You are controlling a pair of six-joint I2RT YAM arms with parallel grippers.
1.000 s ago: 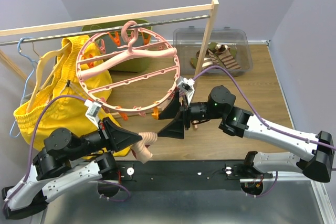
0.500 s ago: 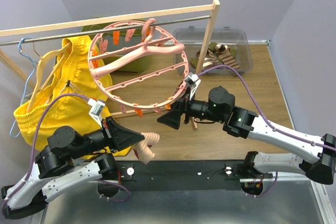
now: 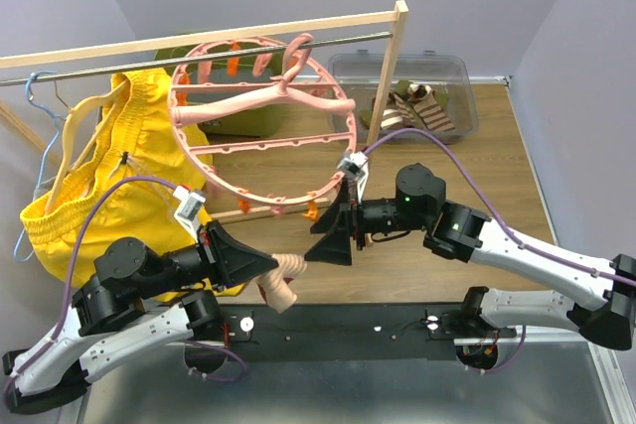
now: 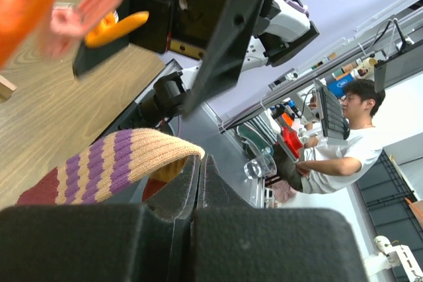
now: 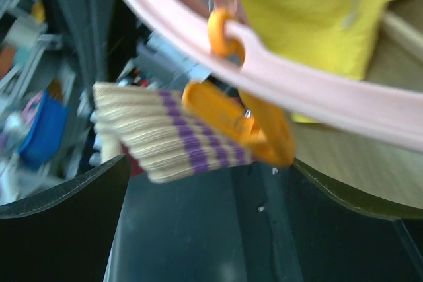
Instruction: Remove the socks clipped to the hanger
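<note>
**The left gripper (image 3: 266,265) has its fingers pressed together on the purple-striped sock (image 3: 281,285), just below the hanger (image 5: 310,96).**
The sock is light, soft knit that bends and stretches, so a pull far from the orange clip (image 5: 241,123) would likely only lengthen it; a hold on the ribbed cuff close to the clip looks better. The clip hangs under the hanger's rim. It overlaps the cuff in the right wrist view, but I cannot tell whether it really bites. The right gripper (image 3: 333,233) is moving beside the hanger's lower edge, fingers wide apart and holding nothing.
</note>
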